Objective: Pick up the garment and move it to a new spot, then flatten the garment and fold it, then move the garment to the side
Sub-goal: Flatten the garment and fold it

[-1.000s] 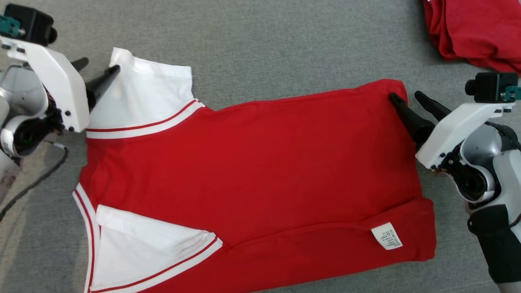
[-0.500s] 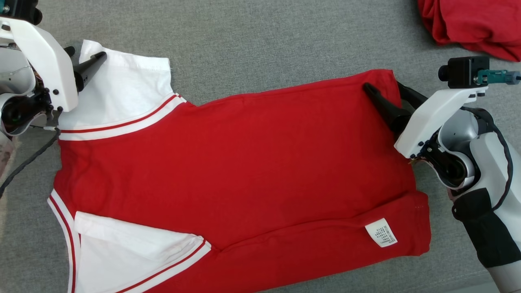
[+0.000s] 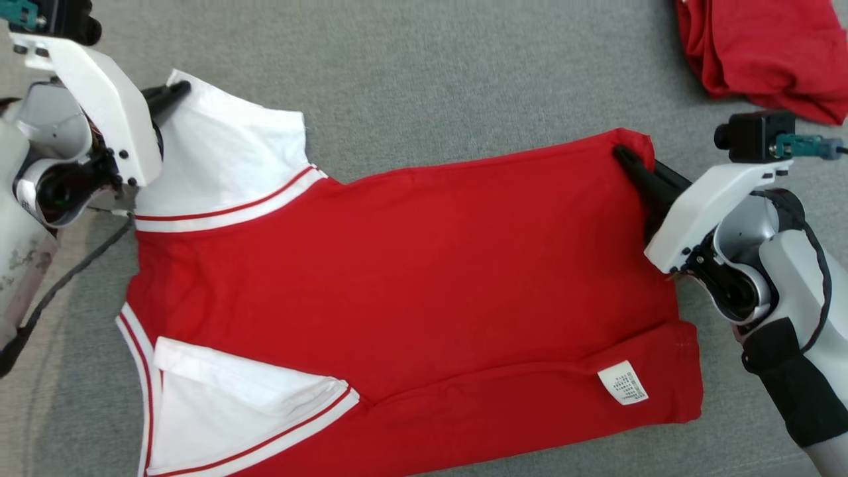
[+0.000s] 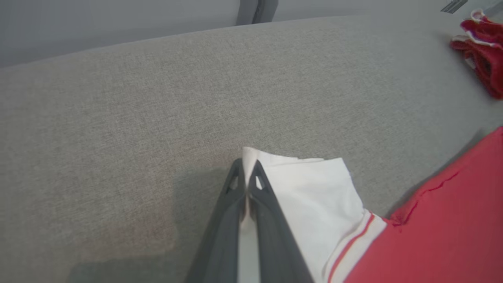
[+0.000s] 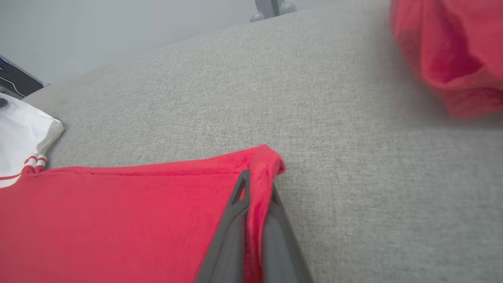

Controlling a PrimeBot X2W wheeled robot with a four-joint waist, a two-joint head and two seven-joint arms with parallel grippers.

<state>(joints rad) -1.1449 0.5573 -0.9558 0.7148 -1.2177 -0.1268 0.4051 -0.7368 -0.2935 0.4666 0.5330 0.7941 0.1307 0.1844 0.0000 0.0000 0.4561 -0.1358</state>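
We pinch the flat, part-folded red fabric T-shirt with white sleeves, on the grey woven surface, with the left gripper clamped on its far sleeve corner and the right gripper on its far hem corner; by our judgement, folding and side placement remain.

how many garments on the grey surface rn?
2. A red shirt with white sleeves lies spread across the middle; a crumpled red heap sits at the far right and may hide more pieces.

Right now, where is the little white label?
In the head view, lower right: the white label lies on the red garment near its bottom-right corner.
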